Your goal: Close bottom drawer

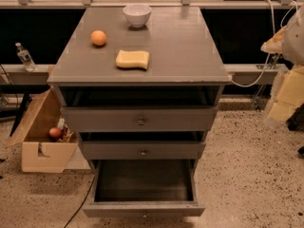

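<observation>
The grey cabinet (142, 75) stands in the middle of the camera view with its three drawers facing me. The bottom drawer (142, 209) is pulled far out. Its dark inside (142, 182) is bare, and its small knob (144, 216) is at the lower edge of the view. The middle drawer (142, 151) and the top drawer (140, 119) each stand a little way out. My arm shows as a pale, blurred shape at the right edge, with the gripper (281, 103) well to the right of the cabinet and above the floor, touching nothing.
On the cabinet top lie an orange (99, 37), a white bowl (137, 14) and a yellow sponge (132, 59). An open cardboard box (40, 141) sits on the floor at left. A water bottle (23, 56) stands on the left ledge. A black cable (84, 198) runs across the floor.
</observation>
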{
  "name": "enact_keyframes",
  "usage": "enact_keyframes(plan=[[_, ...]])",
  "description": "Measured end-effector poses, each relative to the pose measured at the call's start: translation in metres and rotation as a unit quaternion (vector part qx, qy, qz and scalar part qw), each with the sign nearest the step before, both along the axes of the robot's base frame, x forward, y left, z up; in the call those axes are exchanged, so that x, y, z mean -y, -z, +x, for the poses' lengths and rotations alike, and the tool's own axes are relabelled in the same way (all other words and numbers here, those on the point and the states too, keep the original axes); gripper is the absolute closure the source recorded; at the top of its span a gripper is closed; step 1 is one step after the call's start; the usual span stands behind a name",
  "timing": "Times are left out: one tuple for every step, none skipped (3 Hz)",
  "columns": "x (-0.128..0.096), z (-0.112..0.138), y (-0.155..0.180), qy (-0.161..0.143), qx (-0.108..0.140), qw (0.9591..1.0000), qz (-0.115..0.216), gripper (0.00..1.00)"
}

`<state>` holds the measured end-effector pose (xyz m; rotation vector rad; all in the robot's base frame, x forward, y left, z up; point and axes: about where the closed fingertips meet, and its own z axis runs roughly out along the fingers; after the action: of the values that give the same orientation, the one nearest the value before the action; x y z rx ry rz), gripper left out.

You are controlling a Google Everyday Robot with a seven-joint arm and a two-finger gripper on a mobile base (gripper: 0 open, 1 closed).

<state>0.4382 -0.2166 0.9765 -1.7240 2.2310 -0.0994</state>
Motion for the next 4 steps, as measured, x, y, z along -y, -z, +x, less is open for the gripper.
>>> enact_keyframes(plan=[[0.000,0.000,0.000,0.000,0.002,1.0000,0.000,0.00],[-0.006,0.003,0.024,-0.015,-0.003,0.9996,0.025,0.00],[-0.017,0.002,0.066,-0.031,-0.023,0.9978,0.053,0.00],[-0.018,0.002,0.069,-0.032,-0.025,0.9977,0.055,0.00]])
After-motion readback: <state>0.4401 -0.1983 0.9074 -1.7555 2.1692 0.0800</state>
